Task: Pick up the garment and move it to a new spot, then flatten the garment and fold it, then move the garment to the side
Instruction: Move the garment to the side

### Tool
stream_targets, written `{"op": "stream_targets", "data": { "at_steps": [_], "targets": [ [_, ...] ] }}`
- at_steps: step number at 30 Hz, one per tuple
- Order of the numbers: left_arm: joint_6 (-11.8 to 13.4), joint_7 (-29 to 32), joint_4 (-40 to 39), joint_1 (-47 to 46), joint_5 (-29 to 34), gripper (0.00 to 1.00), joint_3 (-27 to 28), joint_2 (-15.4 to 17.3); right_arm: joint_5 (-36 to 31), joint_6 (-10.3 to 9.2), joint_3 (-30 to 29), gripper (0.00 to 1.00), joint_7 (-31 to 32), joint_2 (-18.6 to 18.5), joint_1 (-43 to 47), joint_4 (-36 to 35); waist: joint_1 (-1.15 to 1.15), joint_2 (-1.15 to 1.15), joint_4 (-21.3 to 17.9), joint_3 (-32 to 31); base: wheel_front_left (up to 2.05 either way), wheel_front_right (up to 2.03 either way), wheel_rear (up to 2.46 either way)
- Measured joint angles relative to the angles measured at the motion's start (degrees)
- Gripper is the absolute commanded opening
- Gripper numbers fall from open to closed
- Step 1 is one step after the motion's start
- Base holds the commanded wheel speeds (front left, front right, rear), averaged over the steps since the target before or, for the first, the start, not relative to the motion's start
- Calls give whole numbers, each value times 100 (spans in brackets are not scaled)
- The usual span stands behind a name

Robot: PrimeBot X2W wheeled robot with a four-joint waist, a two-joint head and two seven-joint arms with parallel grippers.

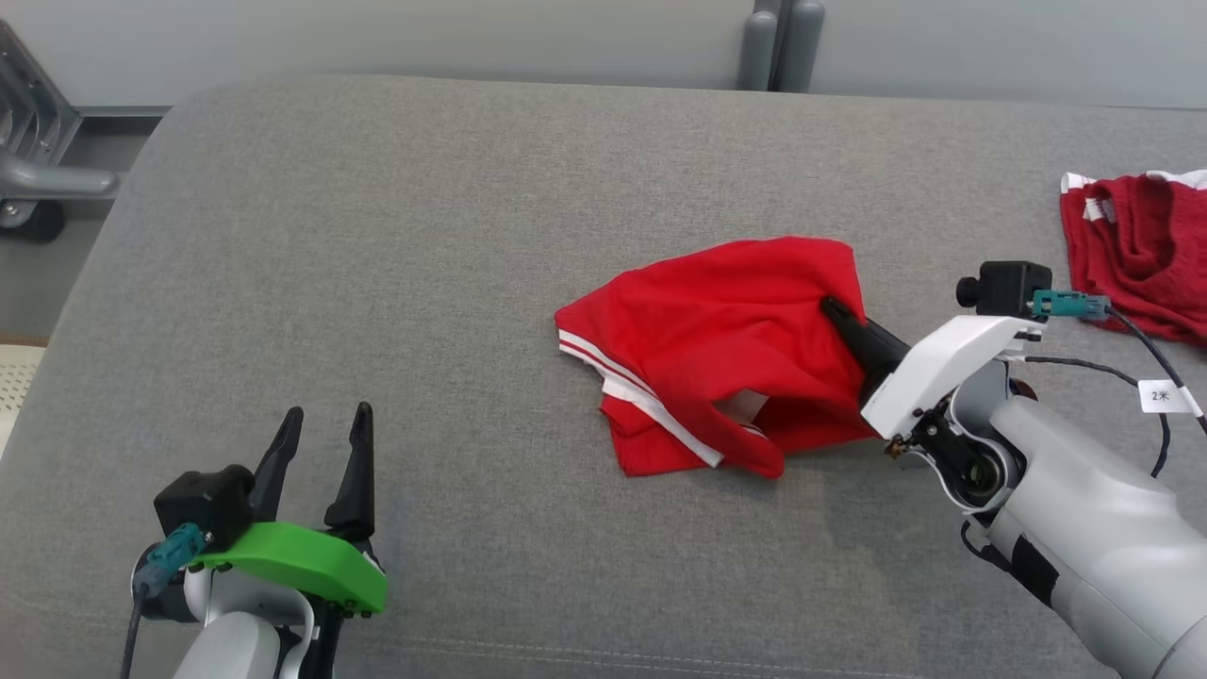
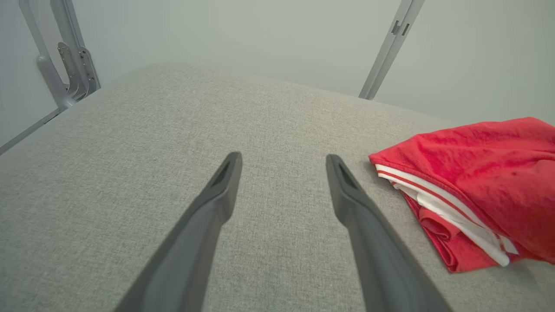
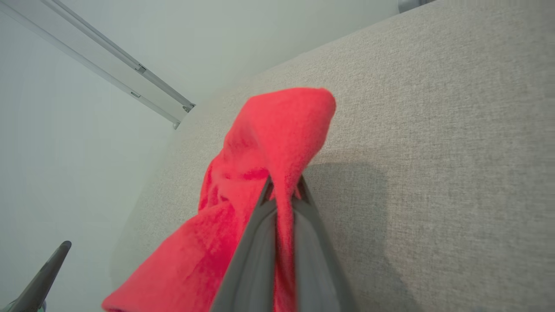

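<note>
Grey table (image 1: 424,207) carries the red garment (image 1: 717,339); right hand (image 1: 832,307), pinching a fold at its tips, should lift high before travelling; left hand (image 1: 328,415) stands wide.

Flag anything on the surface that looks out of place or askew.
The bright red garment lies crumpled on the grey surface, the right gripper shut on one fold. A darker red garment sits bunched far right.

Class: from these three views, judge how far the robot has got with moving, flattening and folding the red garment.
Done: the right gripper is shut on a fold of the red garment. In hand: the pick-up; the garment lies crumpled on the grey cushion, only partly lifted. Remaining: moving, flattening, folding, setting aside. The left gripper hangs open, apart.
</note>
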Motion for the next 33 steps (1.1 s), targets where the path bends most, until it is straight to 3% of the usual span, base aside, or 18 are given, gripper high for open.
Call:
{"op": "stream_targets", "data": {
  "at_steps": [8, 23, 29, 33],
  "targets": [
    [-1, 0, -1, 8, 0, 100, 34, -1, -45, 0, 62, 0, 33, -235, -253, -361, 0, 0, -288, -63, 0, 0, 0],
    [-59, 0, -1, 9, 1, 100, -64, -40, -64, 0, 403, 0, 1094, -631, -1427, -1603, 0, 0, -686, -73, 0, 0, 0],
    [-59, 0, -34, 10, 1, 100, -41, -37, 246, 0, 359, 0, 1395, -677, -1599, -1892, 0, 0, -718, -22, 0, 0, 0],
    [-58, 0, -127, 10, 1, 100, -24, -4, 563, 0, 104, 0, 1534, -938, -1636, -1881, 0, 0, -763, 102, 0, 0, 0]
  ]
}}
